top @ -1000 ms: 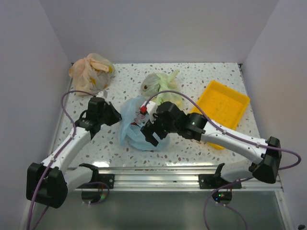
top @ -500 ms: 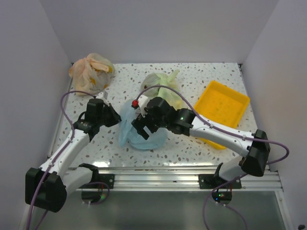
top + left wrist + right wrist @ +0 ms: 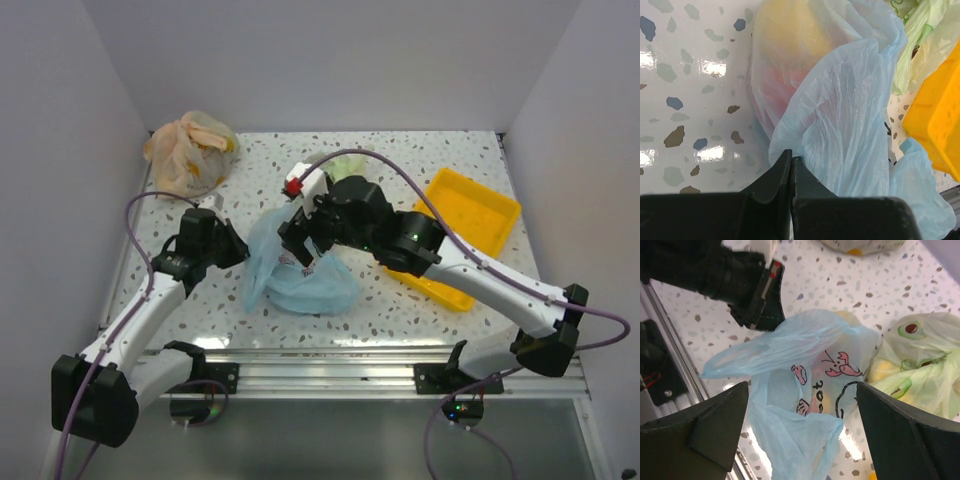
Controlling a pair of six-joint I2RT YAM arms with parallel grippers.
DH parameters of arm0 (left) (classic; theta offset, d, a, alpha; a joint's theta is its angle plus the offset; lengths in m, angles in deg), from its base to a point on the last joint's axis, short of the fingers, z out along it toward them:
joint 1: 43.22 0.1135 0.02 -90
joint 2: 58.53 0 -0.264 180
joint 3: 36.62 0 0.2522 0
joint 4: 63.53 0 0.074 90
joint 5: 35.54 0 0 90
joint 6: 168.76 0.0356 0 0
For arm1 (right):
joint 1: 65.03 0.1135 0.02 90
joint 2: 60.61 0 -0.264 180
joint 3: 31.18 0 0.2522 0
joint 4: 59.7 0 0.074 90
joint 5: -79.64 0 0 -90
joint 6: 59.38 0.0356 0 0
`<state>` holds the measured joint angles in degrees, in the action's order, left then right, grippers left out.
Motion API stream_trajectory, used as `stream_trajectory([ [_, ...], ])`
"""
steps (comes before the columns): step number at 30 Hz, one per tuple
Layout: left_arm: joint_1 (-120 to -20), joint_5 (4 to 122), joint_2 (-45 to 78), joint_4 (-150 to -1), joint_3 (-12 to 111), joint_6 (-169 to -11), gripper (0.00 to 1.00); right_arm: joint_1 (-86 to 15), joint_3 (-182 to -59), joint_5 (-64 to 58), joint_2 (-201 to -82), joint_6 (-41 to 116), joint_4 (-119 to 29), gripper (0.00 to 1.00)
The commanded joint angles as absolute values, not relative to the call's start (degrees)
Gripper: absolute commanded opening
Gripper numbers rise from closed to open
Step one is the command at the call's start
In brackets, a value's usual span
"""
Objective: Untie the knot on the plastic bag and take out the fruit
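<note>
Plastic bag [image 3: 840, 125] pinched by left gripper [image 3: 791, 161]; right gripper [image 3: 802, 407] spread wide above; fruit [image 3: 790, 45] inside veiled, perhaps yellow-red

My right gripper [image 3: 801, 387] hung wide open directly over the plastic bag [image 3: 300, 285], with clear air down to it. My left gripper [image 3: 791, 157], clamped on the bag's edge, closed off its left side. The green bag [image 3: 920, 365] crowded its far side; the yellow tray [image 3: 470, 225] stood off to the right. Bare table [image 3: 390, 315] lay open toward the near rail [image 3: 330, 365].
</note>
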<state>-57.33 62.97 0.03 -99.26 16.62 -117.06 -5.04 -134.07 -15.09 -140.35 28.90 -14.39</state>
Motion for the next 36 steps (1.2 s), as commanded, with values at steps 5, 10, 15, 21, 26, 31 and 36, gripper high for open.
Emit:
stream_trajectory([
  [5,-57.02,63.86,-1.49,-101.72,19.15,-115.15,0.0,-5.09,-123.27,-15.54,-151.2,25.61,-22.72,0.93],
  [10,-57.02,64.65,-1.67,-102.33,18.71,-114.88,0.0,-5.0,-117.12,-14.75,-155.08,25.52,-30.9,0.94],
  [15,-57.11,65.27,-1.84,-102.86,18.36,-114.62,0.0,-5.0,-115.79,-16.95,-158.16,27.37,-37.04,0.93],
  [21,-57.11,65.27,-2.72,-104.18,17.74,-113.92,0.0,-5.0,-116.66,-18.97,-159.3,29.3,-40.83,0.92],
  [26,-57.11,65.88,-3.51,-104.88,17.3,-113.83,0.0,-5.0,-117.72,-20.47,-163.86,29.48,-42.42,0.92],
  [31,-57.11,65.44,-4.92,-106.9,17.57,-113.04,0.0,-7.53,-118.51,-23.45,-166.43,29.21,-43.47,0.67],
  [36,-57.11,65.62,-7.2,-110.24,17.65,-112.34,0.0,-15.27,-121.4,-24.51,-163.54,33.69,-43.83,0.19],
])
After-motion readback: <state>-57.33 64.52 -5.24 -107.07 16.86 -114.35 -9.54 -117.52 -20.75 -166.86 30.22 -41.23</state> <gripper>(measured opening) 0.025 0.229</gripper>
